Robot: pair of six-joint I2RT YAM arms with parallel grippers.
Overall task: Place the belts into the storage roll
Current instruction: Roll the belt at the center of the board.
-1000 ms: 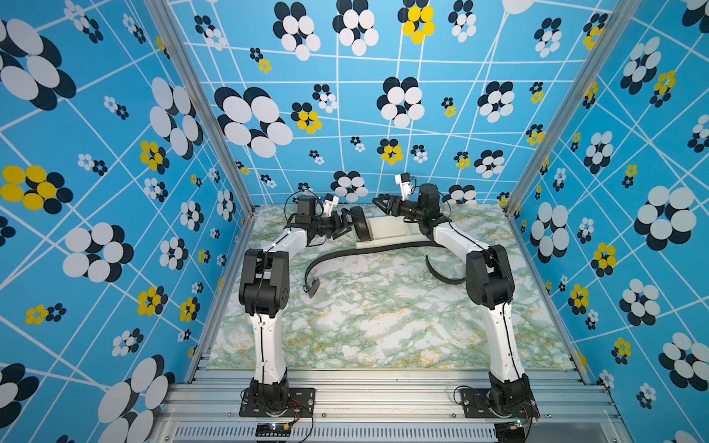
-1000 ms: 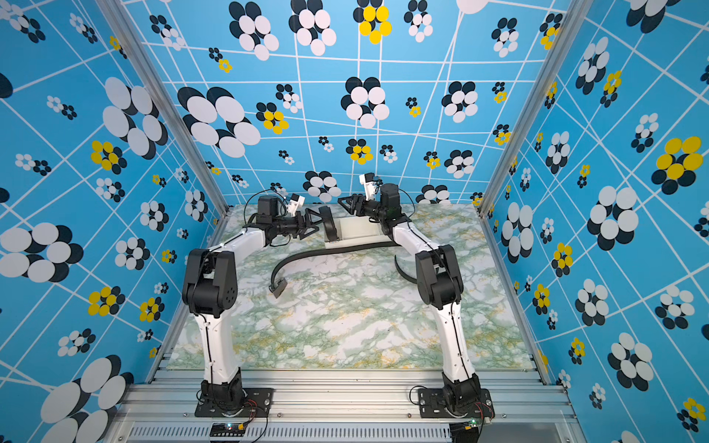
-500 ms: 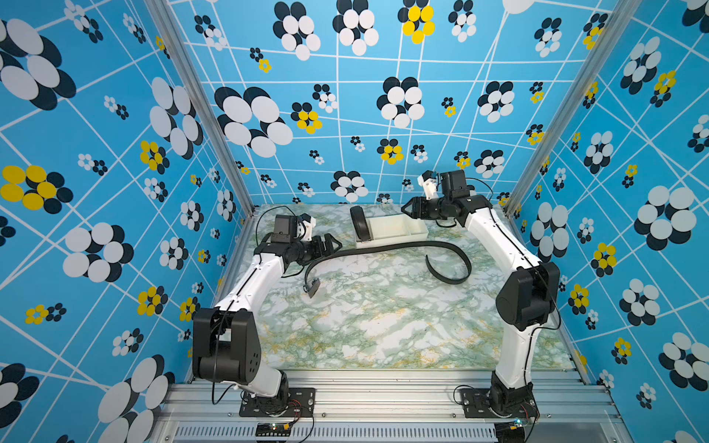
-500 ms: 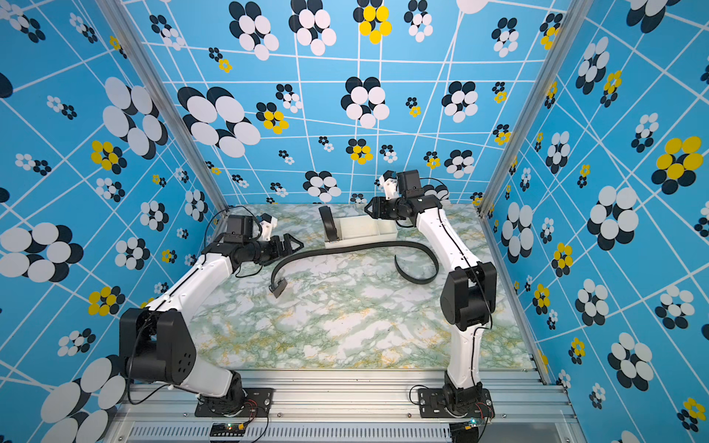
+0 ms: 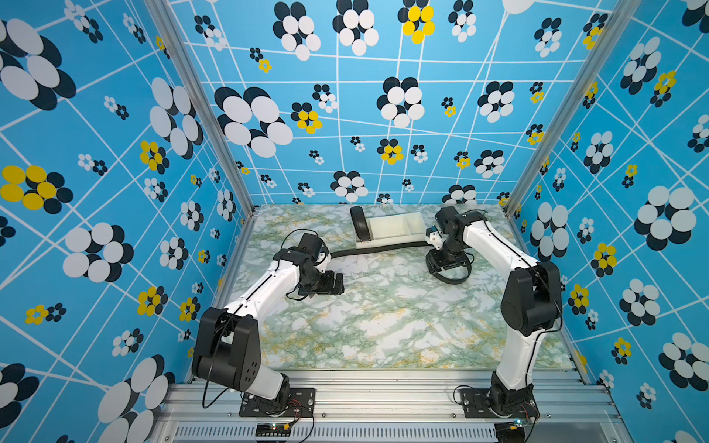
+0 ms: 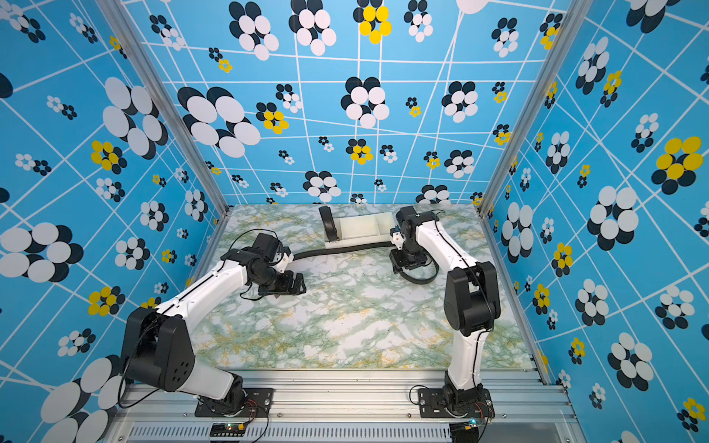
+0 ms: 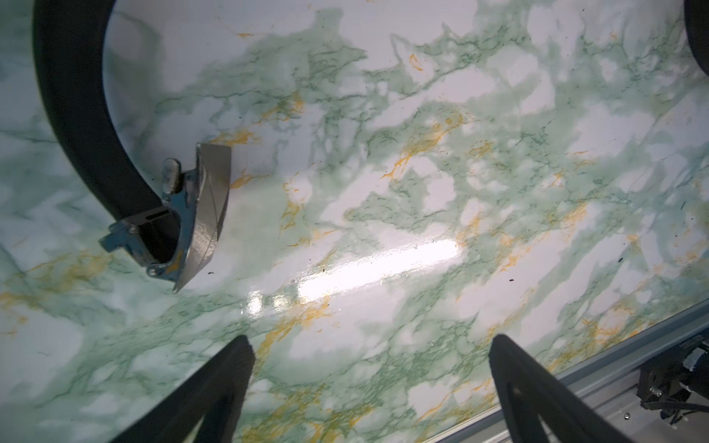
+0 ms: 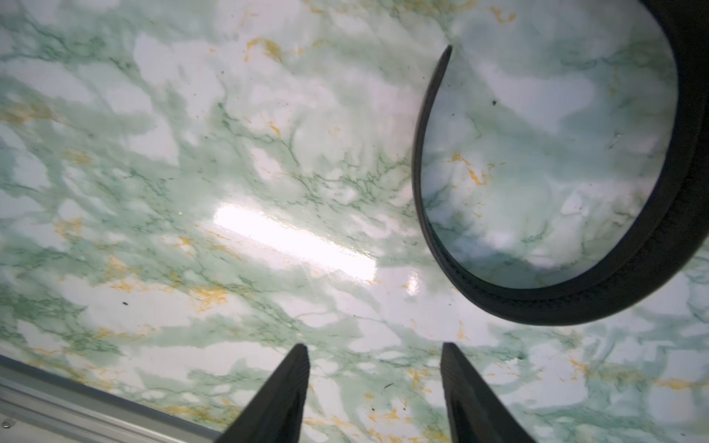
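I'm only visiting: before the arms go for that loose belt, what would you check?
1. Left gripper open and empty: ok.
2. Right gripper jaws apart, holding nothing: ok.
3. Loose belt in the tray: not ok; it lies uncoiled on the table.
4. Its buckle in plain sight of the left wrist camera: ok.
5. Coiled belt standing at one end of the tray, fully seated: cannot tell.
6. Tray's middle compartment free: ok.

An off-white rectangular plastic tray with dividers (image 5: 389,229) sits by the tabletop's far edge. 1 coiled black belt (image 5: 360,227) stands on edge at its left end. 1 uncoiled black belt (image 5: 383,248) lies along its near side, metal buckle (image 7: 184,222) leftward, tail hooked rightward.
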